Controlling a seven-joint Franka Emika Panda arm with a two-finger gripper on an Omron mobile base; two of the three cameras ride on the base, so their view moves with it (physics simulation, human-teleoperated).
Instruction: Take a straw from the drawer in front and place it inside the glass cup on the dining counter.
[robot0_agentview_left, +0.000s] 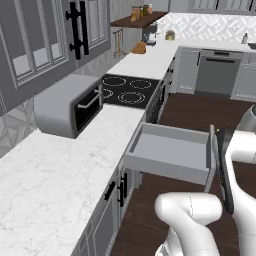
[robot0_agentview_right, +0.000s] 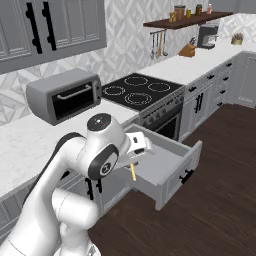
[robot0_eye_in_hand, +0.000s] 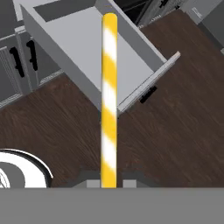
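Observation:
My gripper (robot0_eye_in_hand: 108, 183) is shut on the straw (robot0_eye_in_hand: 108, 96), a yellow stick with pale stripes that runs straight up the hand view from between the fingertips. In the right base view the straw (robot0_agentview_right: 133, 172) hangs down from the gripper (robot0_agentview_right: 133, 163), just above the near corner of the drawer (robot0_agentview_right: 167, 167). The drawer (robot0_agentview_left: 170, 150) stands pulled out, and its grey floor (robot0_eye_in_hand: 83, 48) lies bare; its short black handle shows on the front. The glass cup and the dining counter are out of view.
A grey toaster oven (robot0_agentview_left: 65, 107) stands on the white marble worktop (robot0_agentview_left: 45, 175), beside a black cooktop (robot0_agentview_left: 125, 90). Grey cabinet doors with black handles (robot0_agentview_left: 112, 192) run below. Dark wood floor (robot0_agentview_right: 210, 200) spreads in front of the drawer. A dishwasher (robot0_agentview_left: 217, 75) sits at the far end.

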